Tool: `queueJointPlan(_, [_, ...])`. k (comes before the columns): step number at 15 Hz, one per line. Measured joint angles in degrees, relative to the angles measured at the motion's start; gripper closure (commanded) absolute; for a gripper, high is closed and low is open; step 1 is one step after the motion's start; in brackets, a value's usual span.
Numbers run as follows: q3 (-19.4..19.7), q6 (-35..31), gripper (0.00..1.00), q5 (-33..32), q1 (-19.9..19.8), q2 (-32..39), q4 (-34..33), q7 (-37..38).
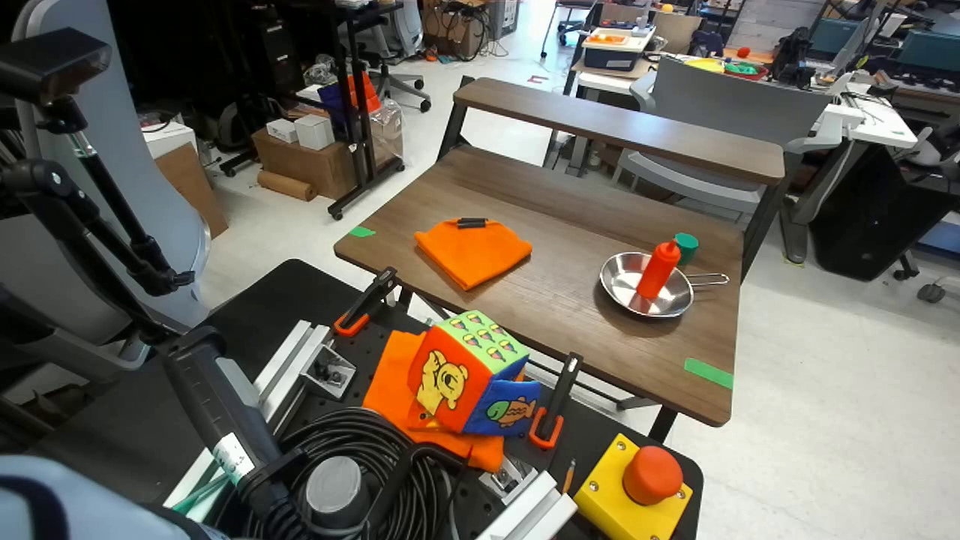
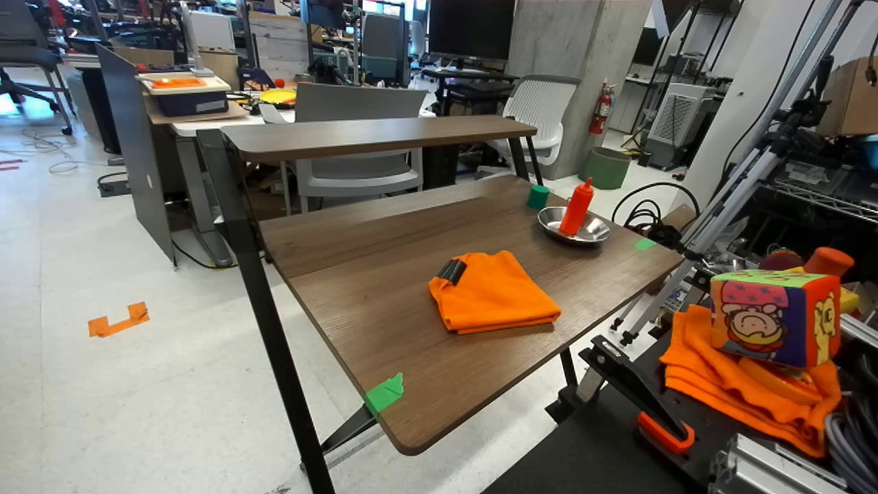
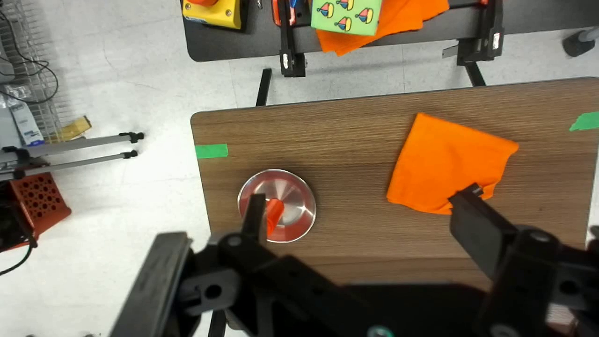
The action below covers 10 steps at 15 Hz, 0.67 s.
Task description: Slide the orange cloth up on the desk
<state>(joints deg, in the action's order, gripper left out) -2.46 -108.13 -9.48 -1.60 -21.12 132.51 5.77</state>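
Orange cloth (image 1: 474, 255) flat on desk (image 1: 570, 225), squarish so can't really call long axis; end with black strip (image 1: 472, 223) faces raised shelf (image 1: 622, 129). Metal pan (image 1: 621, 280) has red bottle (image 1: 658, 271) standing inside. Gripper (image 3: 358, 199) spread wide.

In the wrist view, the red bottle (image 3: 275, 211) and orange cloth (image 3: 447, 161) are partly covered by the tool (image 3: 361, 195); the cube (image 3: 346, 16) is cropped by the top edge.

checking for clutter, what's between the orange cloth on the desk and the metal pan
Only bare desk lies between the orange cloth and the metal pan; all three views show it.
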Motion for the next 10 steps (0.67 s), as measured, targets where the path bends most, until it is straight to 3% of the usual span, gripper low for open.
queueJointPlan(6, [0.07,-0.29,0.0,-0.2,0.28,5.53,-1.54,-0.09])
queueJointPlan(10, [-0.15,-7.52,0.0,0.34,1.36,13.4,-2.94,0.12])
